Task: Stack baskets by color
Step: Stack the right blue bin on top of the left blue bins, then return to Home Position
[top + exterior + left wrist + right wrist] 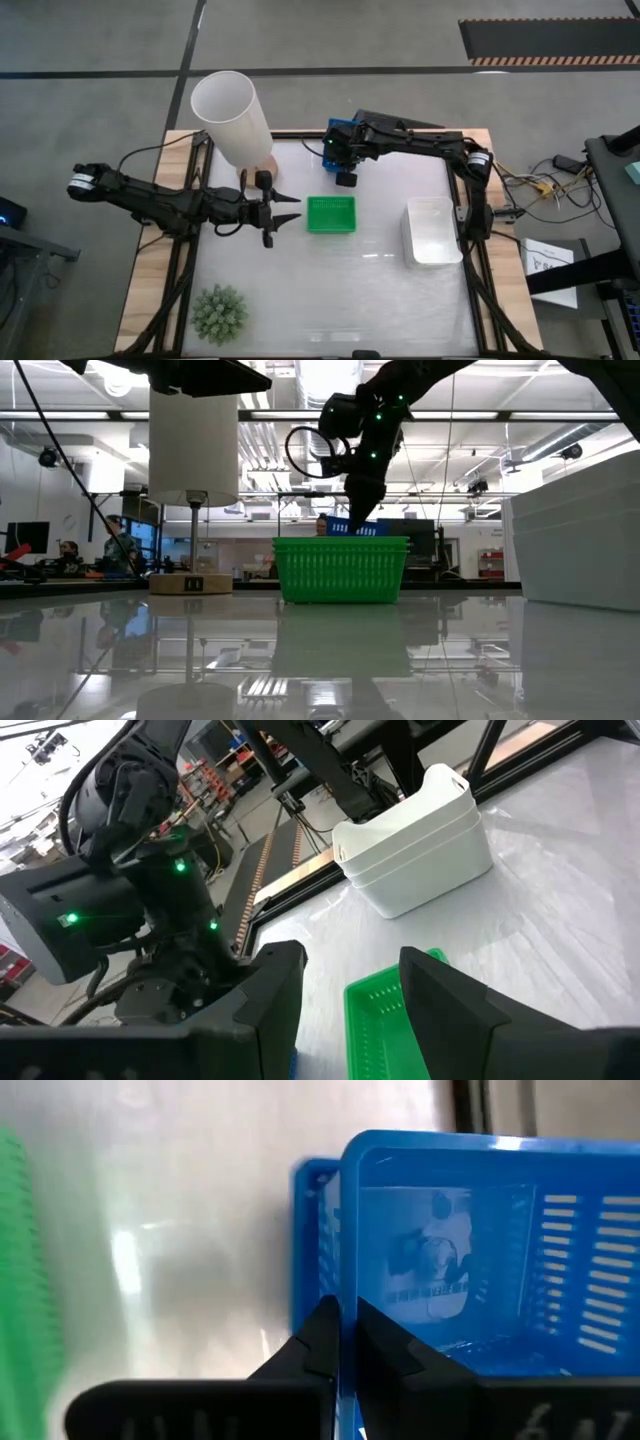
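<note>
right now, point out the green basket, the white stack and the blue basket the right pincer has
green basket (330,214): high view, on its mesh floor.
white stack (433,232): high view, inside the top tray.
blue basket (480,1200): right wrist view, on its near wall above the shut right pincer (348,1342).

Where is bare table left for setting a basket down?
Free: the near strip between the plant and the white baskets, and the gap between the green baskets and the white ones. Crowded: the far edge, with the lamp, blue baskets and right hand.
</note>
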You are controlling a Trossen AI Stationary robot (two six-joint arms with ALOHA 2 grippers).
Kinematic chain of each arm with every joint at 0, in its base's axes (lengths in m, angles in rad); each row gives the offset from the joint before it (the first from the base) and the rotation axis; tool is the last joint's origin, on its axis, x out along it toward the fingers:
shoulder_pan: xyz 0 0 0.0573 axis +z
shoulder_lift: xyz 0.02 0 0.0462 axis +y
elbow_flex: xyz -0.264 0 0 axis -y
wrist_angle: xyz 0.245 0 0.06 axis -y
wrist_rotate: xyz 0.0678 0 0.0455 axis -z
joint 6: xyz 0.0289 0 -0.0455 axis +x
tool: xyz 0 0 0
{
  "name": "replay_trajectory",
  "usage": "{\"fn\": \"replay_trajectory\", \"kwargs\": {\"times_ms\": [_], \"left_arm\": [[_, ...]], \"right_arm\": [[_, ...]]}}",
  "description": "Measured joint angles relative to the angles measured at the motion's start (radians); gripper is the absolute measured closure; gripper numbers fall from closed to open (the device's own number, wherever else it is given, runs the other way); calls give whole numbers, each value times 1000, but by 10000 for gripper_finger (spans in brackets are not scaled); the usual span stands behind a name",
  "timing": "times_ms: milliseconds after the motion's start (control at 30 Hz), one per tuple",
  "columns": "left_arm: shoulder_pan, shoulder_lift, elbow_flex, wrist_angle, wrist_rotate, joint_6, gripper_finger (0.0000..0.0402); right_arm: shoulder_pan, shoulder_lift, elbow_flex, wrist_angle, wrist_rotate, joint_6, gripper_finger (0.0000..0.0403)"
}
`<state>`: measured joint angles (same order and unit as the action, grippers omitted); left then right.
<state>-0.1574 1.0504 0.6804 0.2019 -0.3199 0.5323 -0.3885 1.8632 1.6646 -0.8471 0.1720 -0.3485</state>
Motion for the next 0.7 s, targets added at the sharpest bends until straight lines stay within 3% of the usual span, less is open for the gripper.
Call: {"fn": "replay_trajectory", "kwargs": {"times_ms": [400,533,700], "left_arm": [[0,0,0,0,0,0,249],[0,-11,-3,-63,0,2,249],[0,-140,-80,-153,4,-6,253]], "right_arm": [[0,2,0,11,-15,42,291],[7,-30,0,-40,-26,81,279],[38,-143,-107,-6,-146,139,290]]}}
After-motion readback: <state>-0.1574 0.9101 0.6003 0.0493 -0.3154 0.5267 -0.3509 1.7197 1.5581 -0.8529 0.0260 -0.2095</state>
